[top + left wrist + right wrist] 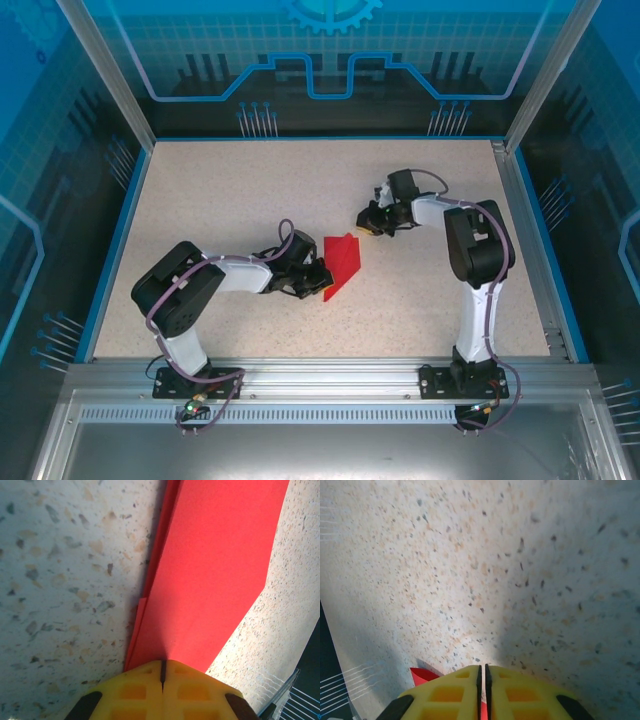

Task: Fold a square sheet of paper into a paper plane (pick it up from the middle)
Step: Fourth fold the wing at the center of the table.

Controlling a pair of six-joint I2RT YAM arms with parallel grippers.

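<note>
A folded red paper [343,262] lies on the speckled table [230,190], its broad end pointing away from the arm bases and its narrow tip toward them. The left gripper [320,280] meets the paper's left edge near that tip. The left arm [215,280] stretches off to the left of the paper, with a cable looped above its wrist. The right gripper [368,225] sits just beyond the paper's far right corner, close to it. The right arm [478,250] stands well to the right of the paper. The left gripper's jaws are nearly closed on the paper, and the right gripper's are slightly open. Blue patterned walls [320,60] rise beyond the paper.
</note>
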